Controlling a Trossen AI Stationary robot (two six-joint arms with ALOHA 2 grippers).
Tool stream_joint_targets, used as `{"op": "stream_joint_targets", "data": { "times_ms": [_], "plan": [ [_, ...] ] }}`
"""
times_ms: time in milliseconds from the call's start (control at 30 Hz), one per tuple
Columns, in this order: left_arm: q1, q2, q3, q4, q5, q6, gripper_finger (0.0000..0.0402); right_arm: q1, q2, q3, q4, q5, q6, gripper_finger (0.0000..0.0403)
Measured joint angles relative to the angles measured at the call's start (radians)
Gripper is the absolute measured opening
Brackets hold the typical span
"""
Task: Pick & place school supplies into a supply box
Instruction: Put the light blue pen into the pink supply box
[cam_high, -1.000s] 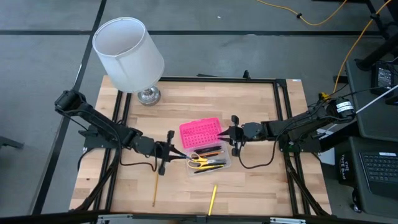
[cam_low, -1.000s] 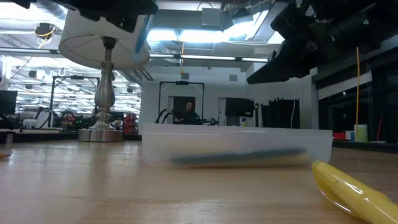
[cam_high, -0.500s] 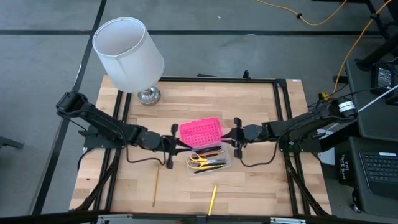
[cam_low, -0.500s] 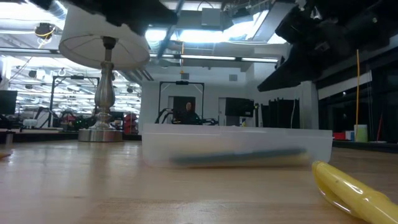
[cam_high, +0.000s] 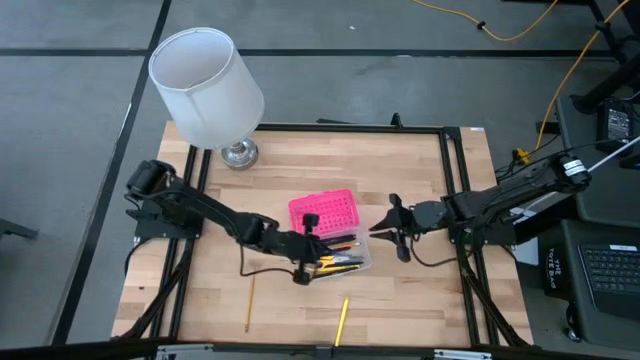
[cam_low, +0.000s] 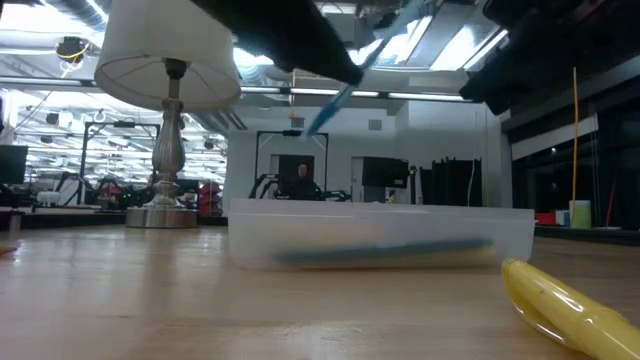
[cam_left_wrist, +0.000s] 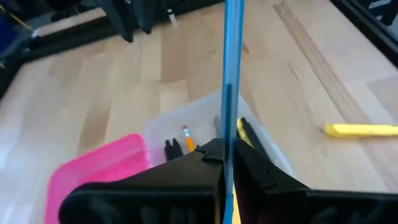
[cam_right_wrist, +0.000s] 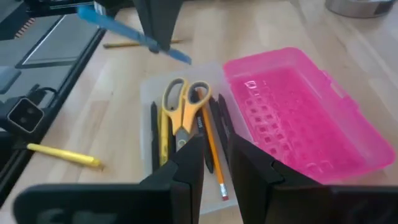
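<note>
The supply box lies open at the table's middle, its pink lid (cam_high: 322, 212) beside its clear base (cam_high: 343, 264). Yellow-handled scissors (cam_right_wrist: 182, 109) and several pencils (cam_right_wrist: 212, 144) lie in the base. My left gripper (cam_high: 306, 254) hovers over the base, shut on a blue pen (cam_left_wrist: 233, 62), which also shows above the box (cam_low: 335, 95) in the low view. My right gripper (cam_high: 384, 228) waits open just right of the box, its fingers (cam_right_wrist: 186, 169) pointing at it. A yellow pencil (cam_high: 249, 305) and a yellow pen (cam_high: 341, 320) lie flat on the wood nearer the front edge. My left gripper pinches the blue pen between its two fingers (cam_left_wrist: 205, 155), coming from the table's left and slanting down. The held part (cam_right_wrist: 149, 42) lies past the pen's middle. The pen is lifted clear and hangs tilted over the base, one end (cam_low: 312, 128) lower.
A lamp with a white shade (cam_high: 205, 85) and silver foot (cam_high: 239, 153) stands at the table's far left corner. A black frame (cam_high: 455, 180) runs along the table's edges. Bare wood (cam_high: 300, 165) lies between the lamp and the box.
My left gripper has carried the blue pen toward the table's right, from beside the box to over its clear base. My right gripper has drawn back a little toward the table's right edge, away from the box.
</note>
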Motion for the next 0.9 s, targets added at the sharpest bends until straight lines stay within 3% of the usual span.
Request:
{"op": "stream_joint_targets", "data": {
  "times_ms": [300,433,900],
  "plan": [
    [0.008,0.135,0.168,-0.197,-0.009,-0.092,0.0004,0.050,-0.011,0.000,-0.028,0.143,-0.001,0.0078],
    [0.019,0.181,0.214,-0.285,-0.036,-0.102,0.0004,0.050,-0.011,0.000,-0.028,0.148,-0.001,0.0078],
    [0.026,0.189,0.228,-0.353,-0.046,-0.129,0.0038,0.050,-0.011,0.000,-0.034,0.148,0.021,0.0078]
  ]
}}
